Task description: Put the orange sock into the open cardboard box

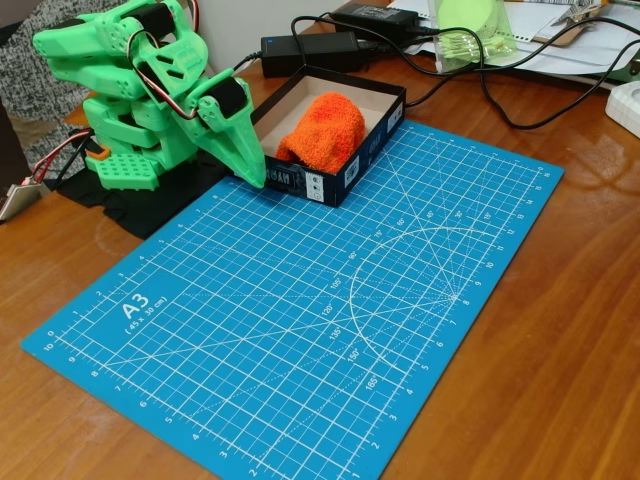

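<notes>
Orange and fluffy, the orange sock (322, 131) lies inside the open cardboard box (372, 140), just past the tip of the gripper (250, 165) and a little to its right in the fixed view. The sock rests on the tan floor of the box and leans toward the near dark wall. A bit of it puffs up above the rim, but none of it hangs outside.

The green gripper points down at the near left corner of the box, right beside the wall. It holds nothing. Its fingers look pressed together into one point, though the angle makes that hard to be sure of. The rest of the green arm is folded up behind it, away from the box.

In front of the gripper lies the blue cutting mat (300, 330), with the box sitting on its far edge.

The job looks done, since the sock is in the box. Nothing seems left except for the arm to rest.
</notes>
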